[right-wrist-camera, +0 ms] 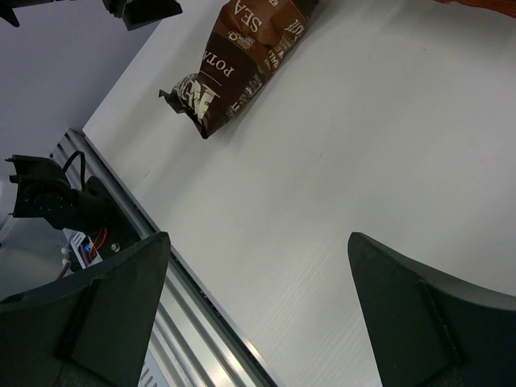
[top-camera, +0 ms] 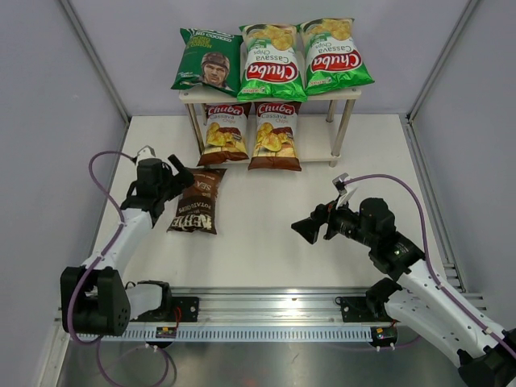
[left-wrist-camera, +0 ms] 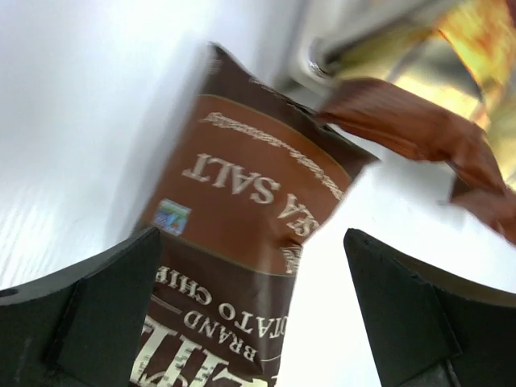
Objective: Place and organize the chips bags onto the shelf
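Observation:
The dark brown Kettle bag [top-camera: 197, 201] lies flat on the table in front of the shelf's left leg; it also shows in the left wrist view [left-wrist-camera: 242, 234] and the right wrist view [right-wrist-camera: 242, 56]. My left gripper [top-camera: 182, 176] is open just left of the bag's far end, with the bag below the jaws [left-wrist-camera: 250, 306]. The shelf [top-camera: 347, 93] holds the dark green bag [top-camera: 208, 60] and two bright green Chuba bags [top-camera: 272, 63] [top-camera: 334, 55] on top. Two brown-and-white Chuba bags [top-camera: 225, 133] [top-camera: 276, 135] lean on the lower tier. My right gripper [top-camera: 308, 228] is open and empty [right-wrist-camera: 258, 314] above bare table.
A metal rail [top-camera: 266, 310] with both arm bases runs along the near edge. Grey walls enclose the table on the left, right and back. The lower tier has free room to the right of the two Chuba bags [top-camera: 318, 149].

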